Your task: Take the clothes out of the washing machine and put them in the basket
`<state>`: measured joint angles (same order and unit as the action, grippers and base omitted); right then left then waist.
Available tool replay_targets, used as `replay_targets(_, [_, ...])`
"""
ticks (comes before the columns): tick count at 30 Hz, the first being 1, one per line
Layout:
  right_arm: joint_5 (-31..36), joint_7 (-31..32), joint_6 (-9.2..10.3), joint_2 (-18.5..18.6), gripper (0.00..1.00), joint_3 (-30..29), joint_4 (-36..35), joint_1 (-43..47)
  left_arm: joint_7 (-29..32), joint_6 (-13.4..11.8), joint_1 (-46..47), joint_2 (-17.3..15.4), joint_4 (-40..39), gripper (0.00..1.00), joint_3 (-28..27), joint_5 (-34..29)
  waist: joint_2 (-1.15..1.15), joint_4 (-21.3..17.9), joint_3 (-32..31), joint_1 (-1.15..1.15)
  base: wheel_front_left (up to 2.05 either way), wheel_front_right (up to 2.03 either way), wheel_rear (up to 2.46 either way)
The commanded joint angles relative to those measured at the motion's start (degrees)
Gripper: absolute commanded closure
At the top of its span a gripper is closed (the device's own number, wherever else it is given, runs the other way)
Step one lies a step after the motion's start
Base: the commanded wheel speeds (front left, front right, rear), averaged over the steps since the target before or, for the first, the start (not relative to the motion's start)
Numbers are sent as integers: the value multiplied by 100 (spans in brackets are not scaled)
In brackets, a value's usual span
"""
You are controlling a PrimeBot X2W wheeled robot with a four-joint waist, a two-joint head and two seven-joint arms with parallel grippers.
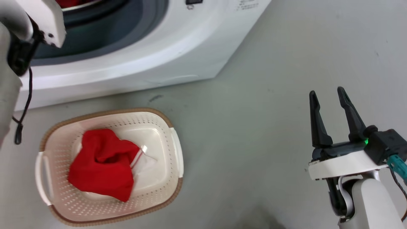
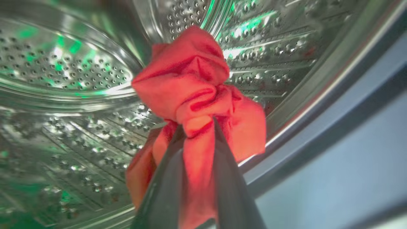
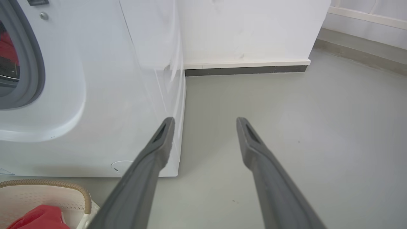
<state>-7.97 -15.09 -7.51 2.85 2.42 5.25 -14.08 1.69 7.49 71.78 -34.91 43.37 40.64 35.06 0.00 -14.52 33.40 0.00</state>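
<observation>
Head view: the basket sits on the floor at about 7 o'clock, just in front of the washing machine. One red garment with a white-striped edge lies crumpled inside it. My right gripper hangs at 4 o'clock over bare floor, fingers apart, holding nothing. My left forearm reaches up at 10 o'clock toward the porthole.

Left wrist view: my left gripper is inside the steel drum, its two fingers pinched on a bunched second garment. The cloth bulges toward 12 o'clock above the tips and trails down between them toward 7 o'clock.

Right wrist view: the right fingers are spread wide with only floor between them. The machine's front is at 9 o'clock and a corner of the basket, with red cloth in it, is at 7 o'clock.

By my reading, one piece is delivered and one is in hand, yet to be drawn out through the porthole and dropped in the basket; whether more lies deeper in the drum I cannot tell
</observation>
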Motion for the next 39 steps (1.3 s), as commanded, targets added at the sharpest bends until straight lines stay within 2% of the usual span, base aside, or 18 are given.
replay_targets(1, [59, -12, 4, 5, 0, -28, 17, 78, -186, -37, -190, 29, 1, 100, 22, -16, 0, 282, -389, 0, 0, 0, 0])
replay_targets(8, [198, -12, 4, 5, 0, -19, 106, 337, -1051, -255, -870, 242, -103, 100, 92, -62, 0, 480, -950, 0, 0, 0, 0])
replay_targets(15, [277, -11, 4, 4, 0, -70, 191, 580, -1615, -654, -1670, 266, -465, 100, 37, -158, 0, 633, -1492, 0, 0, 0, 0])
replay_targets(20, [381, -11, 4, 3, 0, -275, 202, 689, -1688, -887, -2329, 317, -1116, 100, -127, -147, 0, 788, -1869, 0, 0, 0, 0])
replay_targets(29, [484, -11, 4, 4, 0, -519, 276, 791, -1689, -1281, -3654, 343, -2796, 100, -488, -190, 0, 1034, -2360, 0, 0, 0, 0])
replay_targets(35, [462, -11, 4, 3, 0, -524, 288, 856, -1689, -1600, -4648, 326, -3894, 100, -652, -296, 0, 1104, -2462, 0, 0, 0, 0])
replay_targets(39, [445, -11, 4, 3, 0, -464, 229, 857, -1681, -1625, -5129, 335, -4182, 100, -472, -312, 0, 1110, -2368, 0, 0, 0, 0])
